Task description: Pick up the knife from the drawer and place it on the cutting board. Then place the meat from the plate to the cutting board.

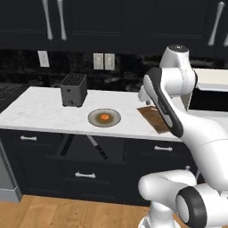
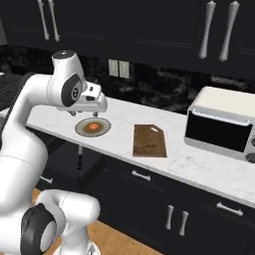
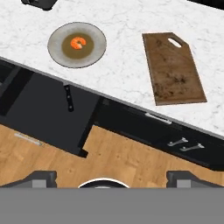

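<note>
The gripper (image 3: 112,177) is held high above the counter edge with its jaws spread wide and nothing between them; in the hand view the two dark fingertips (image 3: 40,176) stand well apart at the bottom. That view looks straight down and shows the drawer (image 3: 43,113) pulled open beneath the white marble counter (image 3: 127,70), with the knife (image 3: 68,98) lying inside near the counter edge. In the left base view the knife (image 1: 97,147) lies diagonally in the open drawer (image 1: 89,149); in the right base view the arm hides only part of the drawer. The plate (image 3: 77,44) sits on the counter with the meat (image 3: 78,42) at its centre. The cutting board (image 3: 173,68) lies flat on the counter, well apart from the plate, with nothing on it. The left base view shows a toaster (image 1: 73,89) behind the plate (image 1: 104,117). The right base view shows a microwave (image 2: 223,123) beyond the cutting board (image 2: 149,140).
</note>
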Motion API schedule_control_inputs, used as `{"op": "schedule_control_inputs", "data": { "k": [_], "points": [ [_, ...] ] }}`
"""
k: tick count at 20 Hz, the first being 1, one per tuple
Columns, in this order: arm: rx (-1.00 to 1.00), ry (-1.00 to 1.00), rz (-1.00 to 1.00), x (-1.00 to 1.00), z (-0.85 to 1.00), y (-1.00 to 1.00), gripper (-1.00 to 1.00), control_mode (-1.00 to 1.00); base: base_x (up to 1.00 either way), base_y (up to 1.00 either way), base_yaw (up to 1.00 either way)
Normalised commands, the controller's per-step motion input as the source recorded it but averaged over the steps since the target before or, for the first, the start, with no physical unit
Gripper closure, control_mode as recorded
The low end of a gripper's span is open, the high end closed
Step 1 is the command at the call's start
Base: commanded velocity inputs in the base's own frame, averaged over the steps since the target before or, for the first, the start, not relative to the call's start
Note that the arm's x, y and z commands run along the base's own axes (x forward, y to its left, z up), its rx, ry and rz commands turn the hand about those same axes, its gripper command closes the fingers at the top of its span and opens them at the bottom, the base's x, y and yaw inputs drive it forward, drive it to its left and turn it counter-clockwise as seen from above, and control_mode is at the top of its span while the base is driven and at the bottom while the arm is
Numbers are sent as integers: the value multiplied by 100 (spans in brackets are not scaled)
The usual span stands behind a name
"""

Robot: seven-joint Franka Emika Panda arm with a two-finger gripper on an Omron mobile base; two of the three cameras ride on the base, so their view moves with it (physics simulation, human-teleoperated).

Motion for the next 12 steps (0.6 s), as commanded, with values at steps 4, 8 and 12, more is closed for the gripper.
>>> {"op": "schedule_control_inputs", "data": {
  "k": [4, 8, 12],
  "points": [
    [0, 0, 0, 0, 0, 0, -100, 100, 17, -30, 25],
    [0, 0, 0, 0, 0, 0, -100, 100, 36, -22, 20],
    [0, 0, 0, 0, 0, 0, -100, 100, 50, -34, 17]
  ]
}}
